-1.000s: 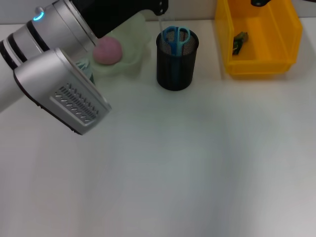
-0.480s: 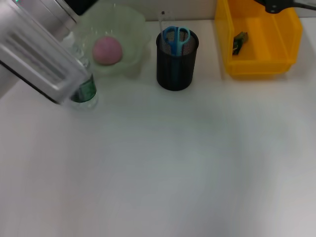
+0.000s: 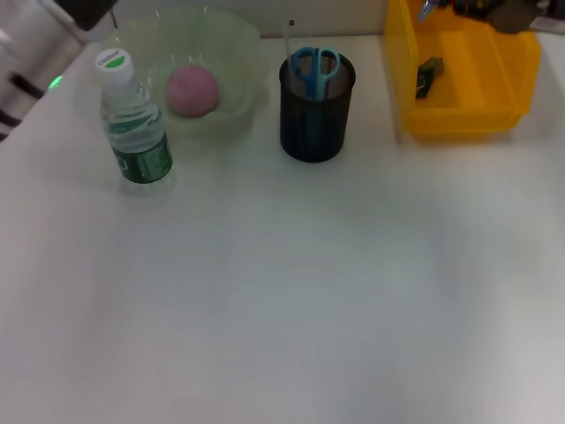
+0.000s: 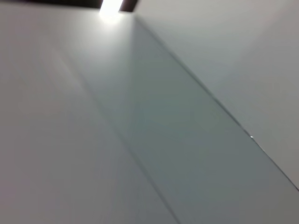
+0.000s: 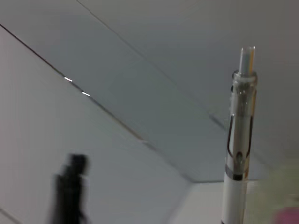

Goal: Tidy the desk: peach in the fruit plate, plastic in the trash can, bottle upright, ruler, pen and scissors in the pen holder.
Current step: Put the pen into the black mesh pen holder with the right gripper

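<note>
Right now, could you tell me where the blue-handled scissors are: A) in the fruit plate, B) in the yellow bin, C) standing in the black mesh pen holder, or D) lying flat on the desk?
C: the head view shows the scissors with their blue handles sticking up out of the black mesh pen holder, which stands between the fruit plate and the yellow bin.

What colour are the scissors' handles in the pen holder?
Blue. The scissors stand handles-up in the black mesh pen holder; the head view shows them best.
</note>
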Robot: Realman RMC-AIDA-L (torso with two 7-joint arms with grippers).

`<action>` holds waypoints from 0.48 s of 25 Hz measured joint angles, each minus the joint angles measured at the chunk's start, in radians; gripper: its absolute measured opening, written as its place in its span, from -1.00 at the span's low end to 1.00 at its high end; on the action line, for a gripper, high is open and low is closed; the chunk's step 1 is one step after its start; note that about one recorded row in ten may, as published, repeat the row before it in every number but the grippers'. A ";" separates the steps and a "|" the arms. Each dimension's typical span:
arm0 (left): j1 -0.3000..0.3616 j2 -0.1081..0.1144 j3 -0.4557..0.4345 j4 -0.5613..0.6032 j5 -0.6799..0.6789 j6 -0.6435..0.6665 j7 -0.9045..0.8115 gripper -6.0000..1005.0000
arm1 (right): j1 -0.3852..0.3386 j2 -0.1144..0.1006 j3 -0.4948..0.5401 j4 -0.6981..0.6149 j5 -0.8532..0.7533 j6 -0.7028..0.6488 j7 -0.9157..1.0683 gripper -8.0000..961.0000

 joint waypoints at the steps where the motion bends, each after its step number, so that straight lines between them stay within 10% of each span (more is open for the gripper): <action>1: 0.007 0.001 -0.012 -0.004 0.000 -0.001 -0.066 -0.91 | -0.001 0.008 0.000 -0.012 -0.026 0.024 -0.015 -0.76; 12: 0.021 0.019 -0.130 -0.026 0.231 -0.002 -0.546 -0.91 | 0.020 0.124 -0.034 -0.091 -0.186 0.279 -0.299 -0.76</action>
